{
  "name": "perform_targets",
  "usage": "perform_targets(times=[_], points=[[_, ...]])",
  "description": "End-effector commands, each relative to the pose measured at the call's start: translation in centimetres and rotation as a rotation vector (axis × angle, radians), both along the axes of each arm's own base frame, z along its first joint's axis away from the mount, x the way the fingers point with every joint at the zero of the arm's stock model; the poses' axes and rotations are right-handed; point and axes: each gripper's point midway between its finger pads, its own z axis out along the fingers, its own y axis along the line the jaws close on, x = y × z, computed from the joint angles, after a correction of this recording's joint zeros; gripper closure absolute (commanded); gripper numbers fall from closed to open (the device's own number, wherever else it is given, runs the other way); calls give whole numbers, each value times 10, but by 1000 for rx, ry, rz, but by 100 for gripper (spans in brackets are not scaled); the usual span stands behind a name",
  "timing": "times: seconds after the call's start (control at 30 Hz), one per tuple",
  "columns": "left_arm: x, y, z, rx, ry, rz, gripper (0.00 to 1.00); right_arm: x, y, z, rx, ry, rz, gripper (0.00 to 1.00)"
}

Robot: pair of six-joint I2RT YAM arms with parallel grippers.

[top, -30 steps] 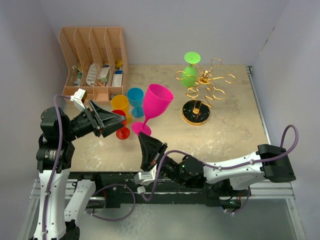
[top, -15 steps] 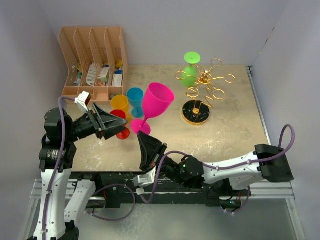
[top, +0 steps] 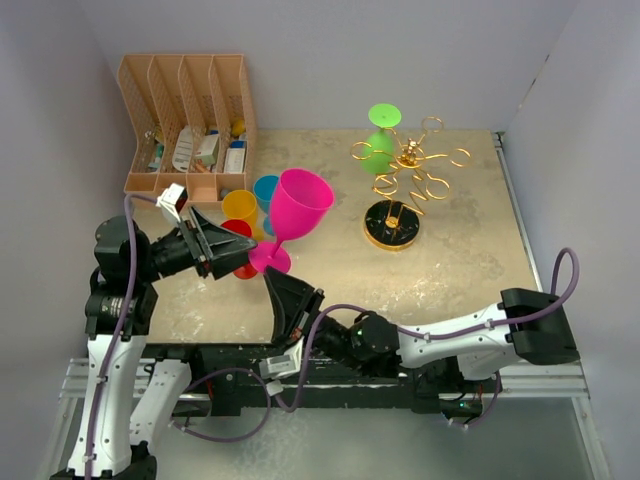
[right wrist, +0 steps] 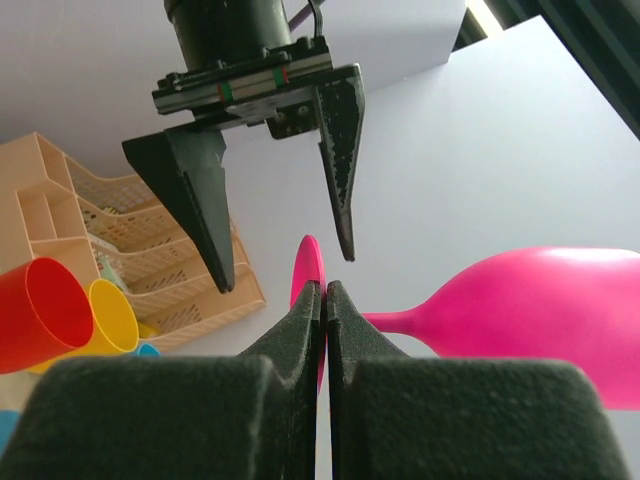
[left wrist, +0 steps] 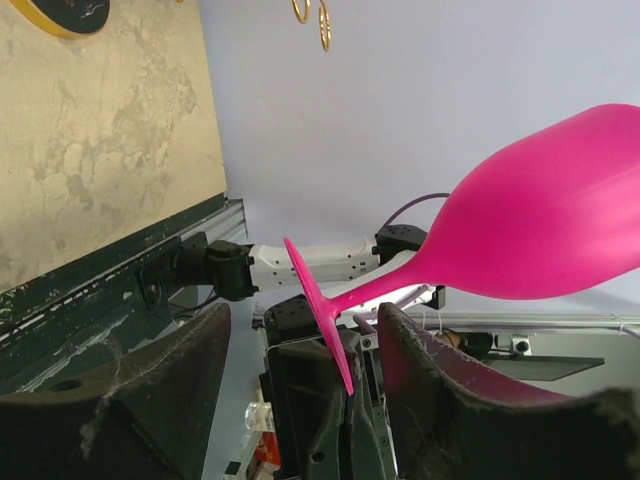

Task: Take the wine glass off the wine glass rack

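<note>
The gold wire wine glass rack (top: 405,180) stands on its round dark base at the back right, and a green wine glass (top: 378,150) hangs upside down on it. My right gripper (top: 274,276) is shut on the foot of a pink wine glass (top: 300,200) and holds it tilted in the air. In the right wrist view its fingers (right wrist: 325,290) pinch the foot's edge below the pink glass (right wrist: 540,320). My left gripper (top: 240,250) is open beside that foot. In the left wrist view (left wrist: 303,315) the pink glass (left wrist: 540,230) has its foot between my fingers, untouched.
An orange desk organizer (top: 185,120) stands at the back left. Yellow (top: 240,207), blue (top: 266,187) and red (top: 238,232) cups stand in front of it, close to my left gripper. Grey walls close in the table on three sides.
My right gripper has carried the pink glass a little left, toward my left gripper. My left arm has shifted slightly right, still open, so the foot now lies between its fingers.
</note>
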Motion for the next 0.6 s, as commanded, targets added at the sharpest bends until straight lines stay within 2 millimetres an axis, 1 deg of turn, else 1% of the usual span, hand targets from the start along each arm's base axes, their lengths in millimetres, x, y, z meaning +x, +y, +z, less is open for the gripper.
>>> perform_targets(times=[0.0, 0.07, 0.13, 0.2, 0.23, 0.27, 0.3, 0.4, 0.53, 0.57], points=[[-3, -3, 6, -24, -32, -30, 37, -8, -1, 37, 115, -29, 35, 100], [-3, -3, 6, -28, -31, -32, 39, -9, 3, 36, 112, -30, 39, 100], [-4, -4, 6, -28, -34, -33, 45, -10, 6, 34, 107, -32, 41, 100], [-4, -4, 7, -30, -40, -37, 61, -10, 7, 32, 104, -31, 43, 100], [-5, -4, 7, -31, -40, -39, 74, -11, 8, 32, 103, -29, 44, 100], [-5, -4, 7, -32, -39, -41, 86, -10, 8, 31, 101, -26, 43, 100], [-5, -5, 7, -34, -41, -44, 92, -10, 8, 31, 100, -24, 41, 100], [-4, -5, 4, -36, -36, -45, 100, -9, 6, 32, 110, -14, 35, 100], [-3, -5, -2, -42, -29, -40, 100, -6, -1, 32, 124, 6, 21, 100], [-3, -5, -2, -45, -30, -38, 100, -5, -2, 31, 130, 13, 19, 97]])
